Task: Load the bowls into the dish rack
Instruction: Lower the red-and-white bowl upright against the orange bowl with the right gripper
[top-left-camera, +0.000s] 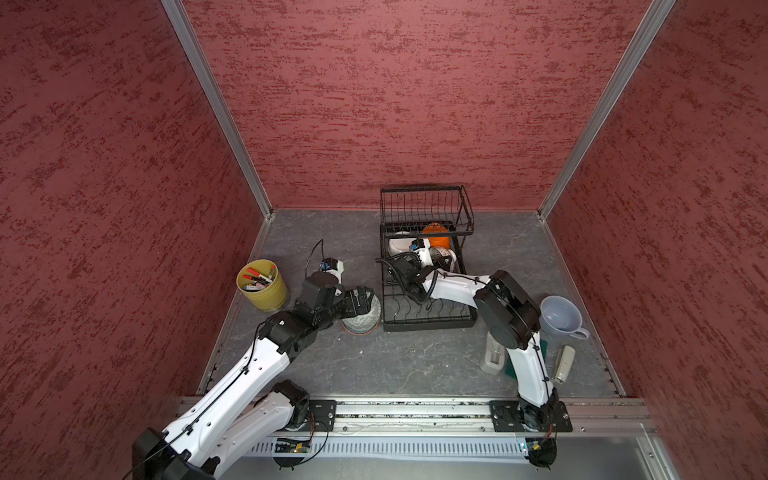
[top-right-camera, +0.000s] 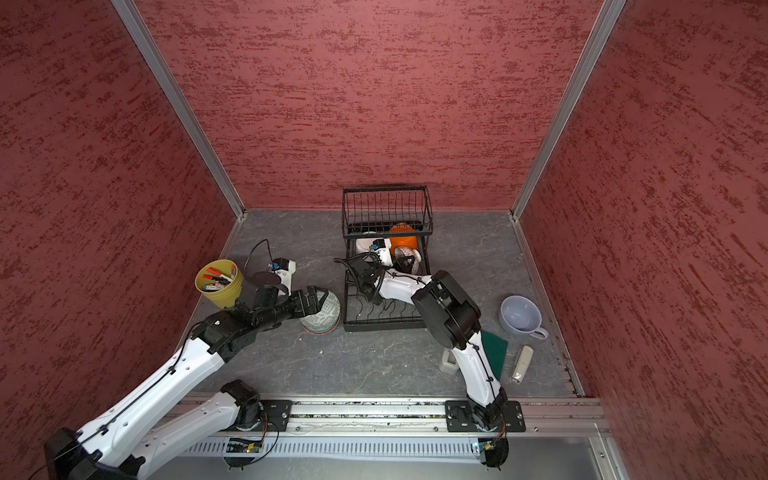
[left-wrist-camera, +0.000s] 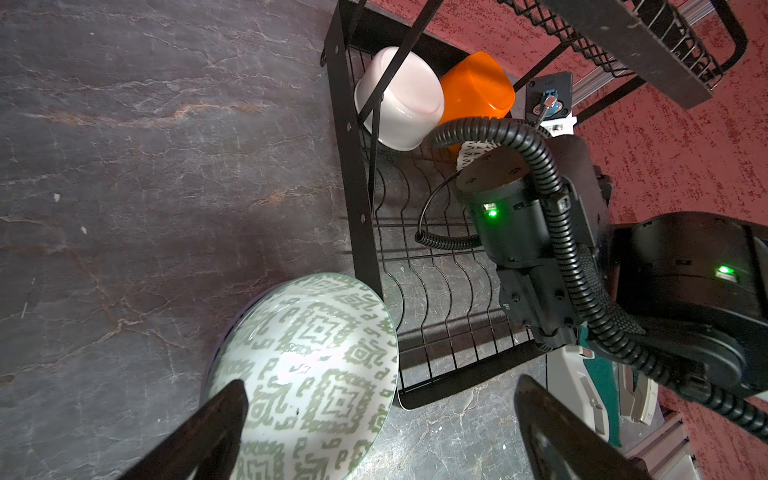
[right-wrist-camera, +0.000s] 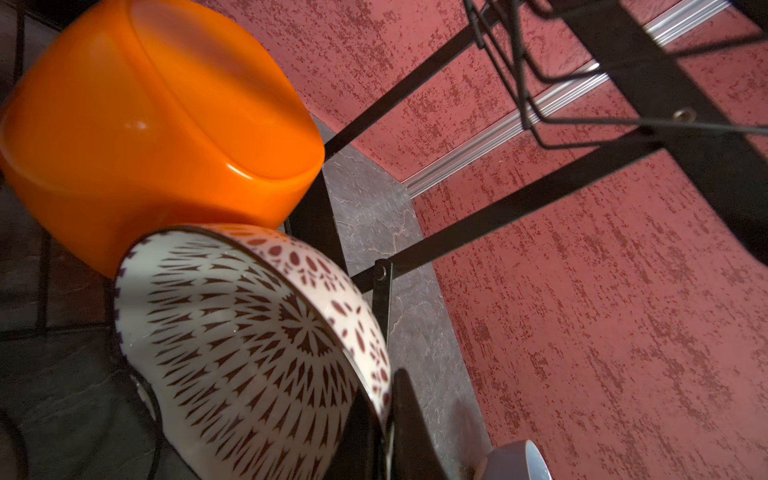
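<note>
The right gripper (right-wrist-camera: 384, 409) is clamped shut on the rim of the red-patterned bowl (right-wrist-camera: 249, 340), with one finger inside the rim and one outside. It holds that bowl tipped on its side over the far part of the dish rack (top-left-camera: 428, 321), just on the near side of the orange bowl (right-wrist-camera: 145, 124). The orange bowl lies tilted on the base tray (left-wrist-camera: 436, 291). The white bowl (left-wrist-camera: 399, 108) is close beside it on the left. Both are under the raised basket (top-left-camera: 424, 203).

The left gripper (left-wrist-camera: 382, 382) is spread wide and has hold of nothing. It hangs over the green-patterned bowl (left-wrist-camera: 307, 353), with one finger (left-wrist-camera: 216, 424) above the bowl's inside and the other beyond its rim. That bowl is outside the rack, on the grey tabletop (top-left-camera: 374, 365) just left of the rack's near-left corner. A reddish rim shows beneath it in both top views, so it probably rests on other bowls. The gripper hides how many.

The right forearm lies across the tray's wire dividers and covers their middle. The raised basket's wires screen the loaded bowls from above, and a slanted brace crosses the white bowl in the left wrist view.

A yellow-green cup of markers (top-left-camera: 262, 286) stands to the far left. Right of the rack is a pale blue mug (top-left-camera: 559, 316). Nearer than the mug are a beige stapler (top-left-camera: 563, 365) and a green sponge (top-right-camera: 494, 349), which is partly behind the right arm.
</note>
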